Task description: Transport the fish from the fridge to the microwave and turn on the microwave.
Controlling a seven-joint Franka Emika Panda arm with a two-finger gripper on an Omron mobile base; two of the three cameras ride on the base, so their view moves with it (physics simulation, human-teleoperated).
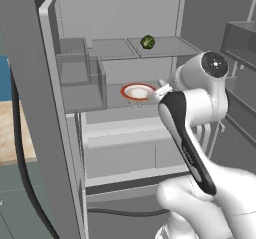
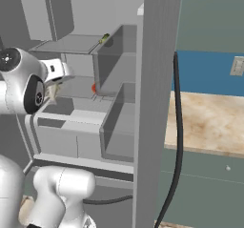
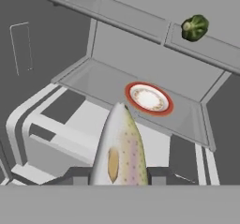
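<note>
My gripper (image 3: 119, 177) is shut on the fish (image 3: 120, 148), a slender pale speckled yellow-green body that points away from the hand toward the shelf. The fridge (image 1: 30, 108) stands open. In the left base view the gripper (image 1: 163, 90) hangs just in front of the middle glass shelf, with the fish (image 1: 163, 88) at its tip. The right base view shows the fish (image 2: 52, 91) as a pale sliver under the hand. The microwave is out of view.
A white plate with a red-orange rim (image 1: 137, 91) lies on the middle shelf just beyond the fish. A dark green vegetable (image 1: 147, 42) sits on the upper shelf. The fridge door (image 2: 157, 103) stands open beside a wooden counter (image 2: 209, 122).
</note>
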